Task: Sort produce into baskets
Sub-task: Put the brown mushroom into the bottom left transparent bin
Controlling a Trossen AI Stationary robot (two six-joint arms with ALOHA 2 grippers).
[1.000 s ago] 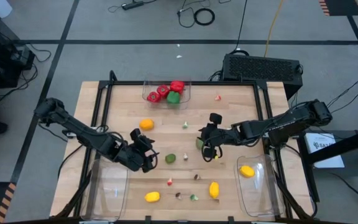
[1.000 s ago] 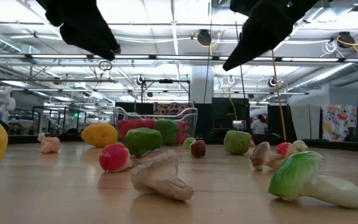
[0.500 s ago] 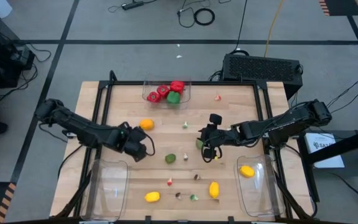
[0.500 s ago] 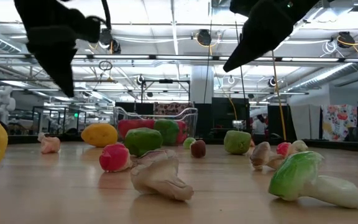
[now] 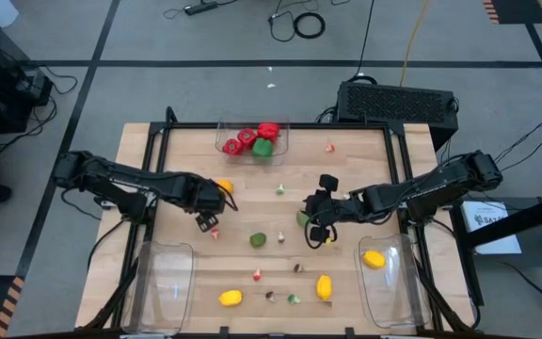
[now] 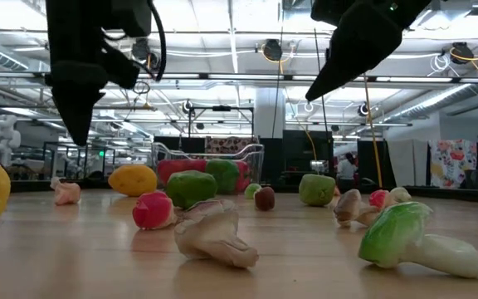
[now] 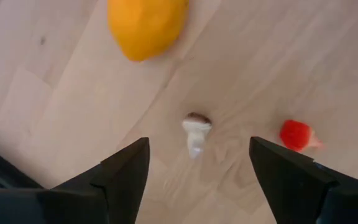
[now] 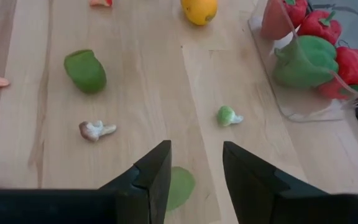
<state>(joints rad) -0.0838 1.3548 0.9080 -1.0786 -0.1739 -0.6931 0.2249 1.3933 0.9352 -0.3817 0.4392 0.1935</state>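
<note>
My left gripper [image 7: 197,146] is open and empty, above the table [image 5: 346,169] near its middle left. A small white mushroom [image 7: 196,134] lies below its fingers, with an orange fruit [image 7: 146,25] and a red bit [image 7: 297,135] nearby. My right gripper [image 8: 194,152] is open and empty, raised over a green lime [image 8: 178,186] at the middle right. In the high view the left gripper [image 5: 205,217] is beside the orange fruit [image 5: 222,187]. The right gripper [image 5: 310,226] is over the lime [image 5: 301,217]. Another lime [image 5: 258,240] lies between the two grippers.
A clear bin [image 5: 285,141] at the far edge holds red and green peppers [image 5: 252,139]. An empty clear bin [image 5: 163,282] stands near left. A bin [image 5: 389,292] near right holds a lemon [image 5: 374,259]. Two lemons [image 5: 231,298] [image 5: 324,286] and small bits lie near the front.
My left gripper has gone from beside the middle lime toward the table's far edge and the orange fruit, turning as it went. It has uncovered a small red bit on the table. It stays open and empty.
</note>
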